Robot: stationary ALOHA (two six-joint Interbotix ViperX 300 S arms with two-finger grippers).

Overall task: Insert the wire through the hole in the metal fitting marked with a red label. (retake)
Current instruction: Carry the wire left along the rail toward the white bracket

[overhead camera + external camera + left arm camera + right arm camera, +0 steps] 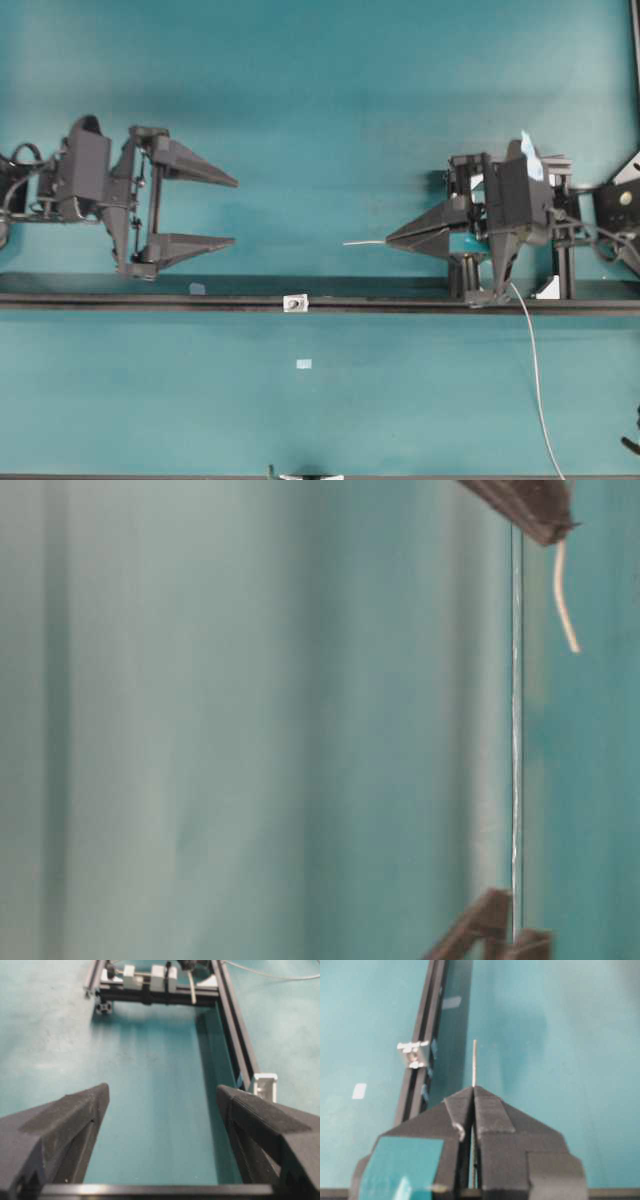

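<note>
The wire (366, 242) sticks straight out ahead of the right gripper (392, 240), whose jaws are pressed together on it, so only a short, stiff-looking free end shows beyond the tips; in the right wrist view that end (474, 1062) runs dead in line with the jaws' seam, thin, pale grey-white and round in section. Behind the jaws the rest of the wire drops away from the gripper body in a long, slack curve across the teal table surface (300, 90). The metal fitting (295, 302) sits on a black rail (150, 285), ahead of the closed tips and off to one side of the wire's line, well apart from the wire end; in the right wrist view it (413, 1053) is a small squarish silvery piece with a dark hole (413, 1064) on its face. The left gripper (236, 212) faces the right one across the gap, jaws spread wide and holding nothing; its matte black fingers (67, 1125) are wedge-shaped with a grainy surface. A small pale scrap (304, 364) lies flat on the table beyond the rail.
</note>
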